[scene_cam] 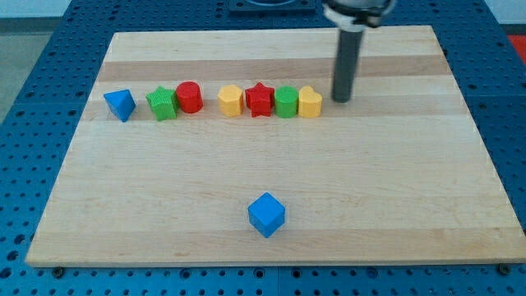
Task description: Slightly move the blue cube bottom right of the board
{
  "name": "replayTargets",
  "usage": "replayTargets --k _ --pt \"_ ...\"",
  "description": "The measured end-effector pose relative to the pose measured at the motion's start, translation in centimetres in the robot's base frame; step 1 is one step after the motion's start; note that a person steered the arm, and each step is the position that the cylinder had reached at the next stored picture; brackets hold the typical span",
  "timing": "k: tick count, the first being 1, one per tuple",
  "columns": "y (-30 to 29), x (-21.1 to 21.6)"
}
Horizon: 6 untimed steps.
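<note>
- We carry no gripper, only a rod; our tip (341, 99) rests on the board (460, 189) just to the view's right of the row's last yellow block (310, 103), gripping nothing.
- The blue cube (266, 215) sits alone near the view's bottom edge, well apart from our tip.
- To nudge it bottom right, we judge we must come round to its upper-left side.
- Open board lies to its right; the bottom edge is close, so only a slight push is safe.

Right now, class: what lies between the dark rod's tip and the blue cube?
Only bare wooden board between my tip and the blue cube, per the camera view.
</note>
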State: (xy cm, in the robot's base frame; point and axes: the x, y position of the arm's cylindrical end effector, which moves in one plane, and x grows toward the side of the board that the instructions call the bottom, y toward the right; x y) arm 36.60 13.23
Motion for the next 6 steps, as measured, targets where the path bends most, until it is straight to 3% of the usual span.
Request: replayTargets --k 1,3,4,5,6 --pt "5.8 3.4" --pt "4.5 16.0" --pt "-3.0 22.5" --pt "-12.0 25.3" --pt "-20.0 24.0"
